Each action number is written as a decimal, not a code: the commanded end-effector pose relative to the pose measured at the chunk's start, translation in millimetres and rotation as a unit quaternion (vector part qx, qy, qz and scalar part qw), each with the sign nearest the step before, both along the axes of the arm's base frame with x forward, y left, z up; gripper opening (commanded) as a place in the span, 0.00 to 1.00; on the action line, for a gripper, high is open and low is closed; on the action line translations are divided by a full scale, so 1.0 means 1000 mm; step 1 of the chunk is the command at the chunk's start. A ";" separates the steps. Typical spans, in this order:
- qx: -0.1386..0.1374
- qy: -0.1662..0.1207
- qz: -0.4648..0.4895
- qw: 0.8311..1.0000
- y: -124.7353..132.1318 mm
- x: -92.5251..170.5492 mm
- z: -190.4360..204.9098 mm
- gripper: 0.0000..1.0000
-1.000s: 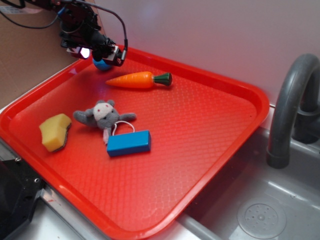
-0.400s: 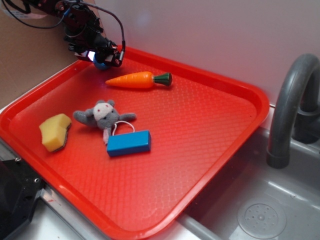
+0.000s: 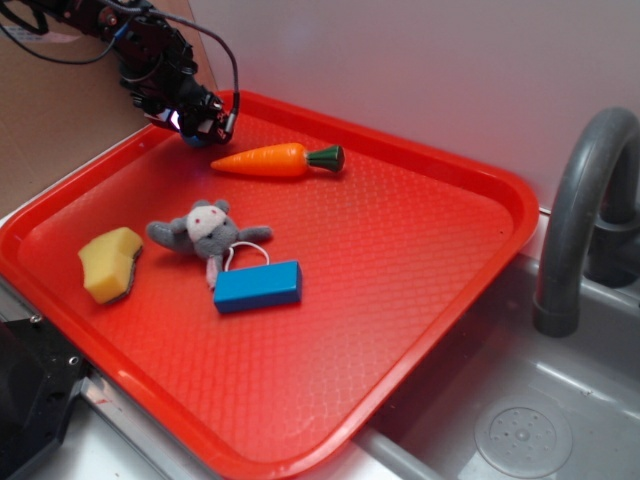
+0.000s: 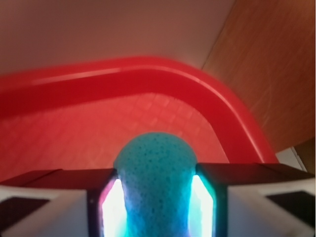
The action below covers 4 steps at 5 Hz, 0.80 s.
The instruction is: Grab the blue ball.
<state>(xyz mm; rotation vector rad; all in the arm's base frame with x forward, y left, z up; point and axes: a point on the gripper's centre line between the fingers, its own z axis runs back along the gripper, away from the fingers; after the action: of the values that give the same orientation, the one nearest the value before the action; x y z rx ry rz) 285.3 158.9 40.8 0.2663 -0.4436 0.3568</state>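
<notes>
Over the red tray's [image 3: 420, 330] far left corner, the pincer [image 3: 200, 122] is gripping the blue ball [image 4: 155, 182] between its pads, so the grab looks done; only holding remains.

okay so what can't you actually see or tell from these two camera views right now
- Blue ball: in the exterior view the gripper hides nearly all of it; in the wrist view its lower part is cut off by the bottom edge.
- Whether the ball is lifted off the tray: neither view shows its underside.
- Tray corner in the wrist view: blurred.
- Faucet: cut off by the right edge.
</notes>
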 end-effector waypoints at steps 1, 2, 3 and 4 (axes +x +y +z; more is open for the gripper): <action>-0.004 0.076 -0.064 0.995 -0.038 -0.024 0.062 0.00; -0.028 0.127 -0.094 0.987 -0.060 -0.037 0.091 0.00; -0.045 0.161 -0.116 0.979 -0.081 -0.042 0.113 0.00; -0.062 0.157 -0.141 0.975 -0.104 -0.049 0.146 0.00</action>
<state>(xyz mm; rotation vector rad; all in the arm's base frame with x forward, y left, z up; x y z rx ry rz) 226.9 46.7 163.5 0.1232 -0.0832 0.0764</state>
